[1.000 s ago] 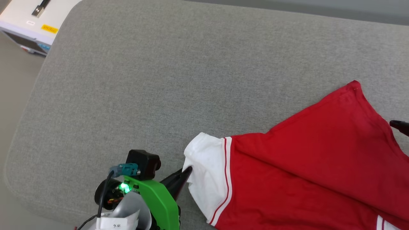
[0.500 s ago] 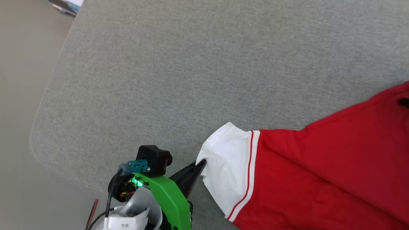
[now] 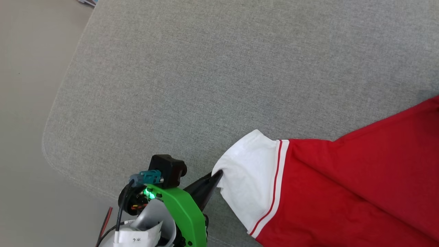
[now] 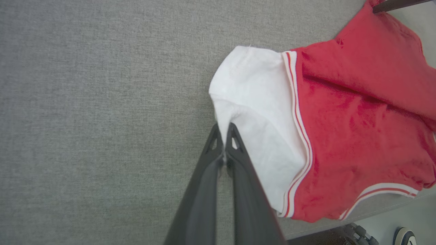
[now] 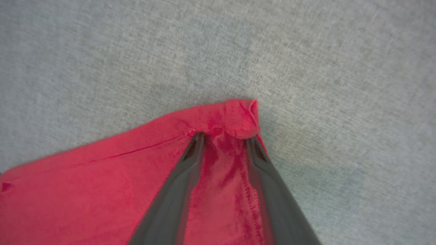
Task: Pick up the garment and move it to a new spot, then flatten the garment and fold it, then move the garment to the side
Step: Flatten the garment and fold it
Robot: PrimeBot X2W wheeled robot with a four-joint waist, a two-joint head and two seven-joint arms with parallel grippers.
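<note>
Over the last second my head camera has swung. The grey padded surface (image 3: pixel 205 85) and the floor (image 3: pixel 27 103) slide across the frame, and the garment's far red corner has left it. I judge that as my own turning, not the cloth slipping.

The left end effector (image 3: pixel 216 175) stays pinched fully shut on the hem of the white sleeve (image 3: pixel 250 178), as before. The garment (image 3: pixel 343 192) lies spread on the surface, running off to my right.

In the right wrist view the right end effector (image 5: pixel 225 137) has its fingers apart, with the bunched red corner between them. I can't tell whether it has real purchase. To me the move is under way; flattening and folding remain.
</note>
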